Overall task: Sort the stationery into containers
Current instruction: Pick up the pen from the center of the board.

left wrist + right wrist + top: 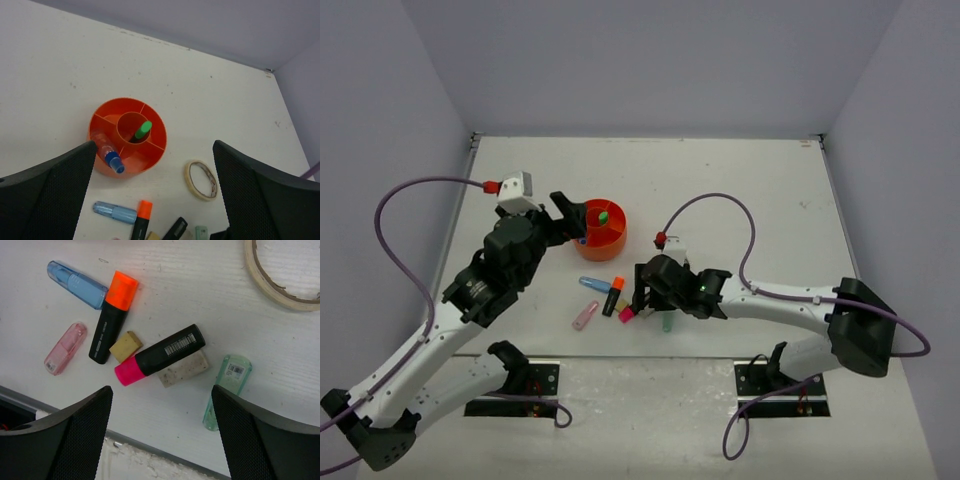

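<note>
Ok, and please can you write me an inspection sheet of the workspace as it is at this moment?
Surface: white table, a few small dark specks.
Job's things: orange organiser holds a green-capped highlighter in its central well and a blue-capped piece in an outer compartment; loose on the table: tape ring, blue capsule, pink capsule, green capsule, orange highlighter, pink highlighter, tan block, speckled grey block.
Clutter: nothing seen.
Grippers: left claw open and empty, near the organiser; right claw open and empty, over the loose pieces.
Cables: purple cables loop from both arms.
Surroundings: plain lavender walls on three sides.
</note>
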Available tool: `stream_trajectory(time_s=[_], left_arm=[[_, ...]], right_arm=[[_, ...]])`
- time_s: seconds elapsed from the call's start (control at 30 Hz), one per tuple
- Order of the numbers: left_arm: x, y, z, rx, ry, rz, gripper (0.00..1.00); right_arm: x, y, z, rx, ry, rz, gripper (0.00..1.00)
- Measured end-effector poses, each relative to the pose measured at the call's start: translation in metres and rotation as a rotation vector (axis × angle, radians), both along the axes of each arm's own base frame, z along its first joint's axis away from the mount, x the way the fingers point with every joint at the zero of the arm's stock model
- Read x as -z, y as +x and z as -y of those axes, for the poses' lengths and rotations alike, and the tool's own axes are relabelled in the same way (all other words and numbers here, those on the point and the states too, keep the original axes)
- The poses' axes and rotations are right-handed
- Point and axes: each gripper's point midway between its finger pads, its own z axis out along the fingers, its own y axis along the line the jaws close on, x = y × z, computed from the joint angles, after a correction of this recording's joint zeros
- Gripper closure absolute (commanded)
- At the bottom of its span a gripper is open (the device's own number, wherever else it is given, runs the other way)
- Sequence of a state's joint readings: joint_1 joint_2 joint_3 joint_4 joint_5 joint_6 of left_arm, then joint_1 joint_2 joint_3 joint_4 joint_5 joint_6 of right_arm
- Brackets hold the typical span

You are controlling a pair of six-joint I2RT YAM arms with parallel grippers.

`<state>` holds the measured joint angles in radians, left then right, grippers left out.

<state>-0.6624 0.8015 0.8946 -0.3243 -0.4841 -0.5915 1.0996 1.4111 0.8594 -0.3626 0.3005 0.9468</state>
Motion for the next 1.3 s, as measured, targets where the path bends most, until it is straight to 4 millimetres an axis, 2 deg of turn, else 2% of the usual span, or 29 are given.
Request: stream_trajectory(time_s=[0.17, 0.3, 0.37, 0.57, 0.8, 1.0, 1.3], left_arm=[[0.008, -0.026, -0.013, 0.034, 0.019, -0.038, 0.0], [0.017, -0.043, -0.025, 0.041, 0.039, -0.068, 0.0], [0.02, -0.051, -0.031, 0.042, 0.051, -0.08, 0.0], [0.025, -0.07, -0.049, 0.027, 0.071, -0.091, 0.0], [0.025, -0.075, -0.054, 0.026, 0.064, -0.081, 0.0], [0.033, -0.075, -0.052, 0.032, 0.077, -0.101, 0.0], [0.028, -0.078, -0.054, 0.032, 0.062, -0.082, 0.0]], right_arm=[[0.001, 0.012, -0.015, 0.05, -0.024, -0.012, 0.25], [0.001, 0.02, -0.024, 0.082, -0.028, -0.01, 0.35], [0.001, 0.025, -0.033, 0.087, -0.041, -0.012, 0.43], [0.011, 0.039, -0.065, 0.092, -0.081, -0.011, 0.46], [0.04, 0.026, -0.082, 0.07, -0.196, -0.024, 0.5], [0.049, 0.02, -0.088, 0.063, -0.237, -0.023, 0.53], [0.054, 0.023, -0.087, 0.078, -0.264, -0.012, 0.55]])
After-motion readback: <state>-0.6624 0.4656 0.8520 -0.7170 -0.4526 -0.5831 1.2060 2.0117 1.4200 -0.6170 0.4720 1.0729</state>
